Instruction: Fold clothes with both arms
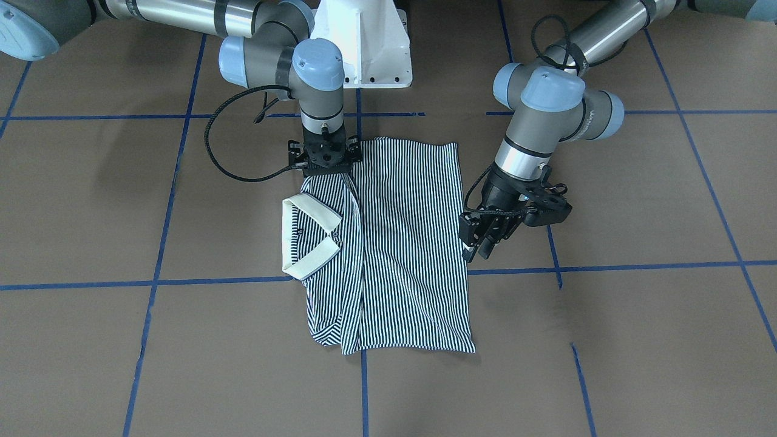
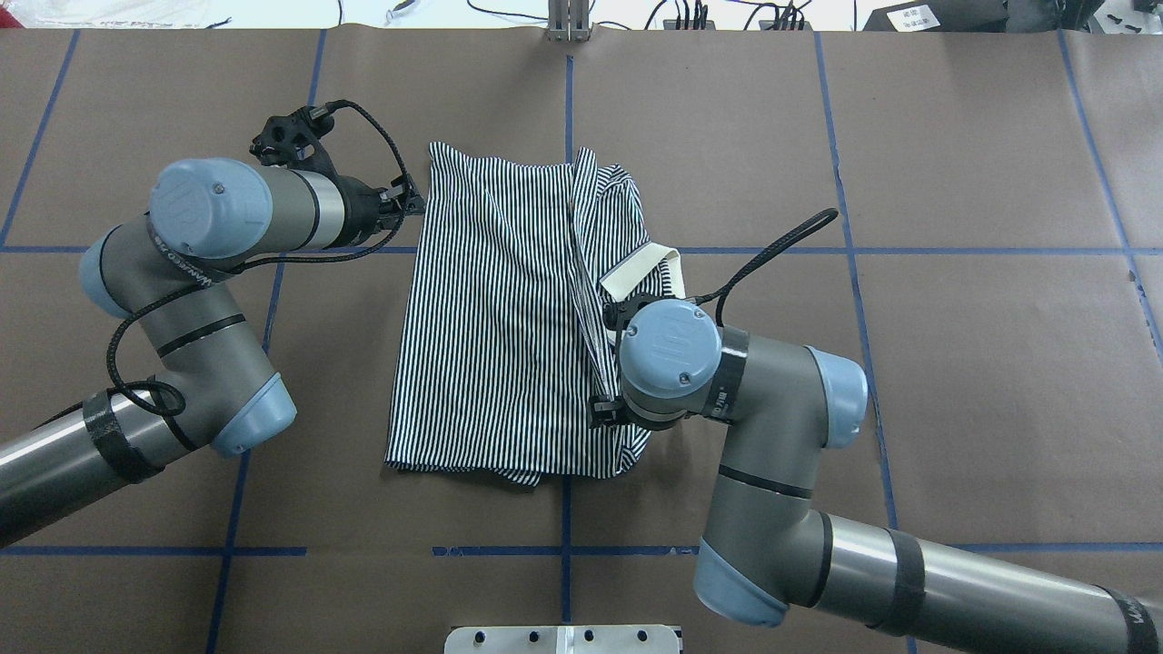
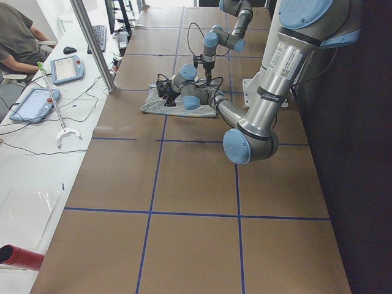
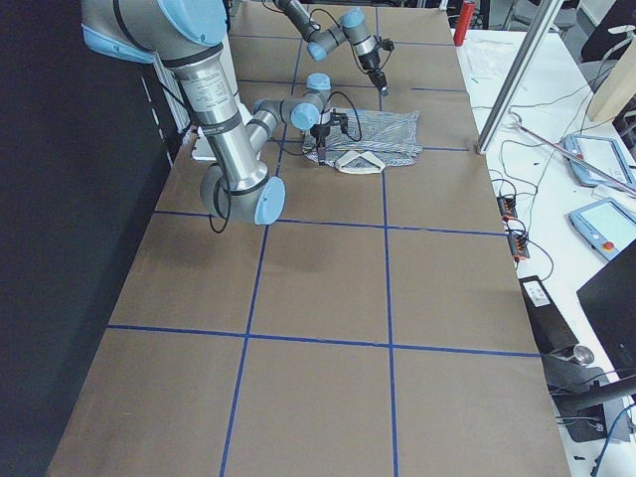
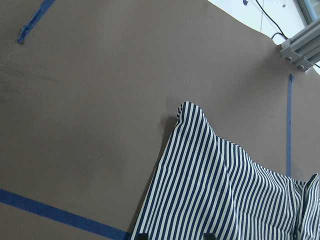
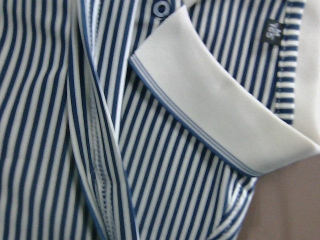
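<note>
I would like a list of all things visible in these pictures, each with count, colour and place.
shirt: one, navy-and-white stripes, cream collar, partly folded at mid-table.
table: one, brown with blue tape lines, under everything.
base: one, white, at the robot's table edge.
tablets: two, blue-grey, on the white side desk.
person: one, dark top, seated at that desk.
left arm: one, silver-grey with blue caps, fingers open beside the shirt edge opposite the collar.
right arm: one, same colours, wrist down on the shirt near the collar.

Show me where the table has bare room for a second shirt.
Free: the table right of the right arm, and the strip between shirt and far edge. Crowded: beside the shirt, at the left gripper and right gripper.
</note>
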Motion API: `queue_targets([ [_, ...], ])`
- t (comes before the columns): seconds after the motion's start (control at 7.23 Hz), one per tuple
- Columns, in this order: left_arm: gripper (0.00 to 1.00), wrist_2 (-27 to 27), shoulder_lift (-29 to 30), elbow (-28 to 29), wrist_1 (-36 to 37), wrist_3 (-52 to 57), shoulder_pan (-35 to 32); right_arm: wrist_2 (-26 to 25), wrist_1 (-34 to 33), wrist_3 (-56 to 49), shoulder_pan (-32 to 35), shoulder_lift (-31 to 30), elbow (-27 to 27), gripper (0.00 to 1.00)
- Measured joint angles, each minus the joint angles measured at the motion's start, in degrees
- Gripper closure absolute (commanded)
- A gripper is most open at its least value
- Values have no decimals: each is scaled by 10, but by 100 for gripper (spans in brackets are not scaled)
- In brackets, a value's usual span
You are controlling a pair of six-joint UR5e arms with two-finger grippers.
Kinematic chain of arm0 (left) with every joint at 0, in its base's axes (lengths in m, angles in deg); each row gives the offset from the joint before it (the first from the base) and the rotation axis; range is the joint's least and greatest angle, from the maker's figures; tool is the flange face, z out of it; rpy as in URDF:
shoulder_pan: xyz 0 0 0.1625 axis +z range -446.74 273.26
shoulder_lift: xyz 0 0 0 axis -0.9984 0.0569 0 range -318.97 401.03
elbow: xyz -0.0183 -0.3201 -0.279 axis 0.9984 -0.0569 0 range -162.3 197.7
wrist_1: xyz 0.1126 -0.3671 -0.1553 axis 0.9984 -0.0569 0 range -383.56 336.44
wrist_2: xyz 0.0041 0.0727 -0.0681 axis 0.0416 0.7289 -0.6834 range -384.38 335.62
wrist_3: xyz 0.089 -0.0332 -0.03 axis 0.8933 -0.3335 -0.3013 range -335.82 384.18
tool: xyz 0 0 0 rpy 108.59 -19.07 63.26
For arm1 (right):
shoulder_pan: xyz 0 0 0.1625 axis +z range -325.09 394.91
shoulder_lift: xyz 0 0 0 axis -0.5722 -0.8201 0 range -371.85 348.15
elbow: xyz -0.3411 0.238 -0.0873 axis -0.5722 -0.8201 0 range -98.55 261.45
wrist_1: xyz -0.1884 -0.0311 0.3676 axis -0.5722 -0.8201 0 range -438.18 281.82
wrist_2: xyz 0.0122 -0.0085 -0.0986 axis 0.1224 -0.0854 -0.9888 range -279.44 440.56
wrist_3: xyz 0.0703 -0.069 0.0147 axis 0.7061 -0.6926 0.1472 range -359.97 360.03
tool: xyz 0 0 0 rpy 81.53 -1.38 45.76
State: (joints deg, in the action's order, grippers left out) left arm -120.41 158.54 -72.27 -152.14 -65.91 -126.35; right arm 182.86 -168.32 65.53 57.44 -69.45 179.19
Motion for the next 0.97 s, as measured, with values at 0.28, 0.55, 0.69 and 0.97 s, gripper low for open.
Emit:
queue_targets([
  [0.28, 53, -5, 0, -6, 1, 0, 0, 5, -1, -23, 5, -64, 58, 0],
  [0.55, 53, -6, -1, -11, 2, 0, 0, 3, -28, -23, 14, -27, 52, 0],
  [0.69, 53, -7, -4, -14, 2, 0, 0, 3, -37, -20, 22, 20, 18, 0],
  [0.97, 53, -11, -15, -27, 2, 0, 0, 2, -39, -17, 31, 93, -54, 0],
])
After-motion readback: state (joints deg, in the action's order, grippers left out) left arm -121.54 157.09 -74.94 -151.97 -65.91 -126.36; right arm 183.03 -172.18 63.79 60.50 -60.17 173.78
